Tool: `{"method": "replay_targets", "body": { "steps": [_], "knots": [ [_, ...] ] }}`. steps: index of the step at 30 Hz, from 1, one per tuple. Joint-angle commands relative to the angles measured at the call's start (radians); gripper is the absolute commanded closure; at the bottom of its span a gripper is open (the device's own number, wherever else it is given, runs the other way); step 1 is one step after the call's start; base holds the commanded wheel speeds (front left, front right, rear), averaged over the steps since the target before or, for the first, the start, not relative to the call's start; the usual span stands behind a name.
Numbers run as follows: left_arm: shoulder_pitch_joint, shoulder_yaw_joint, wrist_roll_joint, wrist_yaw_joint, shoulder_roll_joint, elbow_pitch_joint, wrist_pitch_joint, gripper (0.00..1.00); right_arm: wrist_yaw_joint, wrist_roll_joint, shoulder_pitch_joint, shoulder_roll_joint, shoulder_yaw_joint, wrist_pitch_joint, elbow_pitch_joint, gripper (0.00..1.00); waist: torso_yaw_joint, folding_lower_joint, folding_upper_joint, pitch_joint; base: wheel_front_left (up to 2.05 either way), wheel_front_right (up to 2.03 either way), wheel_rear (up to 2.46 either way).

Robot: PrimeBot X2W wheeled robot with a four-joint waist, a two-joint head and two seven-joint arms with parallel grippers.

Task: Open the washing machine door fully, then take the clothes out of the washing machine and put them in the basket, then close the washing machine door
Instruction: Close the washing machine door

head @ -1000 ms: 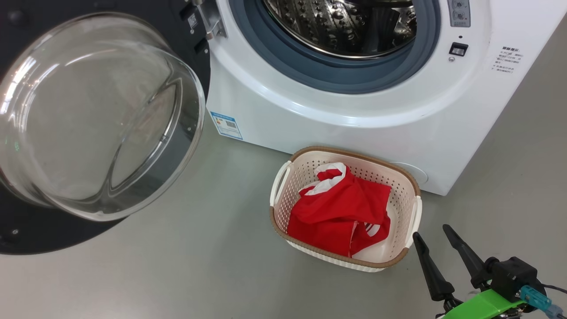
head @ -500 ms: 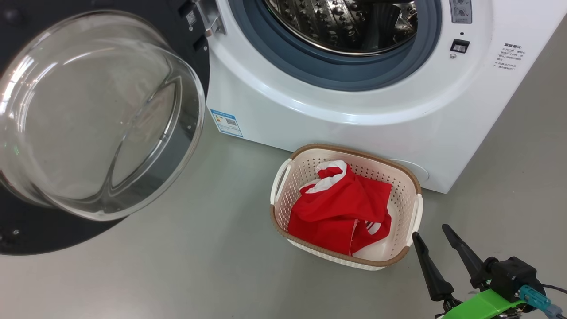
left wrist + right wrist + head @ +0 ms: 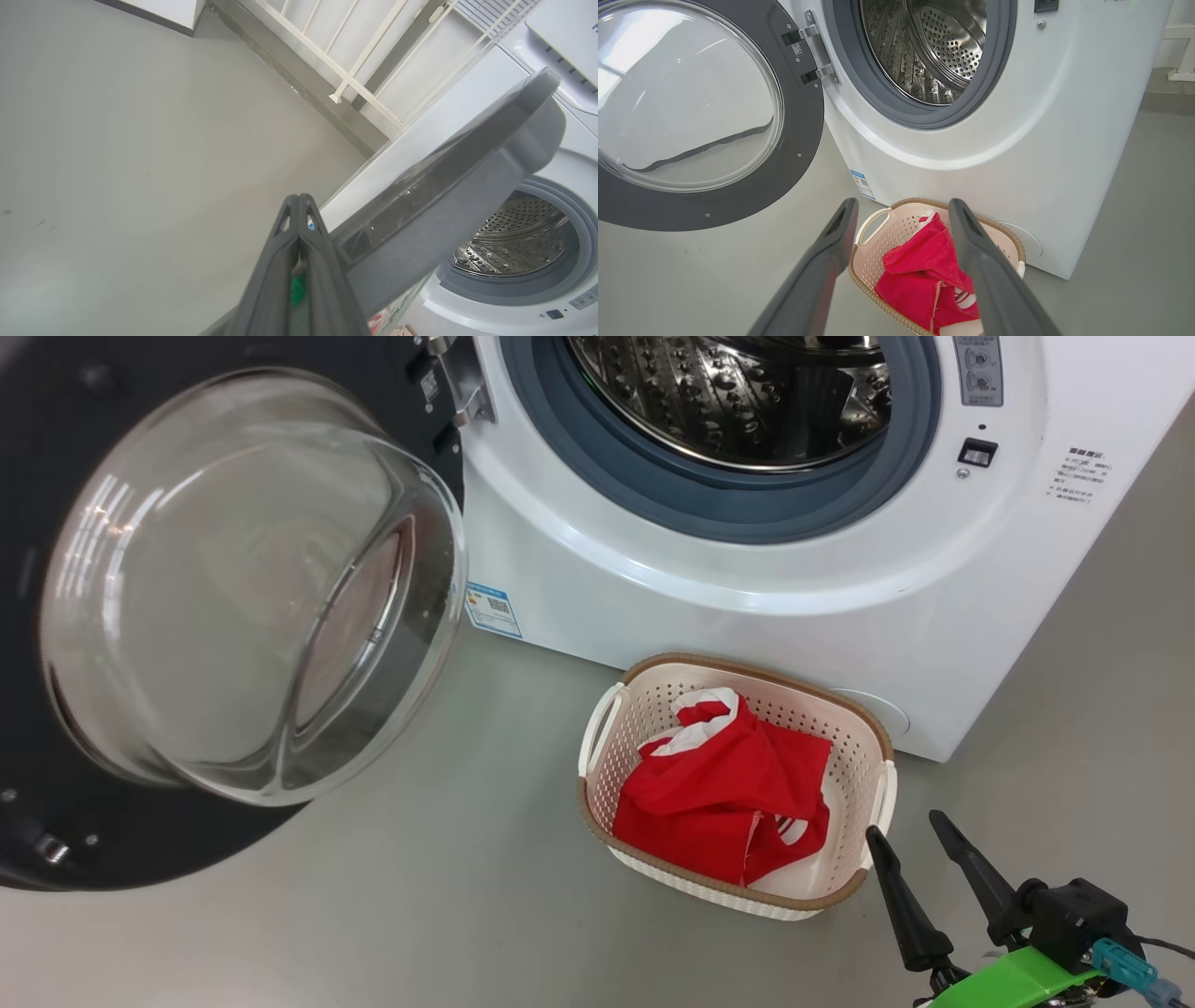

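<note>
Right gripper [image 3: 904, 828] at lower right of the head view, two long dark fingers spread wide, empty, rising up-left from a black wrist block [image 3: 1074, 915] on a green bracket [image 3: 1013, 980], left gripper [image 3: 299, 201] fingers pressed together, empty.

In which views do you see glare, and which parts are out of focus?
Head view: white glare streaks on the clear glass bowl of the round black-rimmed washing machine door. Left wrist view: the shut left tool and the door's grey edge close to the lens look soft. Right wrist view: a bright patch washes out the door glass; the open right tool is blurred.
</note>
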Motion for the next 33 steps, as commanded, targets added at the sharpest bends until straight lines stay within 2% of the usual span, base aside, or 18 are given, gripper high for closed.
{"method": "replay_targets", "body": {
  "steps": [1, 15, 20, 33],
  "knots": [
    [0.007, -0.018, -0.029, -0.008, 0.02, -0.064, 0.033, 1.0, 0.007, -0.011, -0.015, -0.004, 0.019, -0.006, -0.019, 0.0, 0.004, 0.0, 0.0, -0.005, 0.0, 0.0, 0.0],
    [0.12, -0.108, -0.204, -0.008, 0.074, -0.323, 0.081, 1.0, 0.007, -0.01, -0.004, 0.007, 0.018, -0.006, -0.017, 0.0, 0.001, 0.0, 0.0, -0.037, 0.0, 0.0, 0.0],
    [0.145, -0.135, -0.235, -0.008, 0.093, -0.393, 0.079, 1.0, 0.007, -0.01, -0.001, 0.007, 0.014, -0.006, -0.017, 0.0, -0.005, 0.0, 0.0, -0.039, 0.0, 0.0, 0.0],
    [0.159, -0.281, -0.277, -0.008, 0.107, -0.597, 0.053, 1.0, 0.007, -0.01, 0.001, 0.012, 0.014, -0.006, -0.014, 0.0, -0.025, 0.0, 0.0, -0.046, 0.0, 0.0, 0.0]
  ]
}}
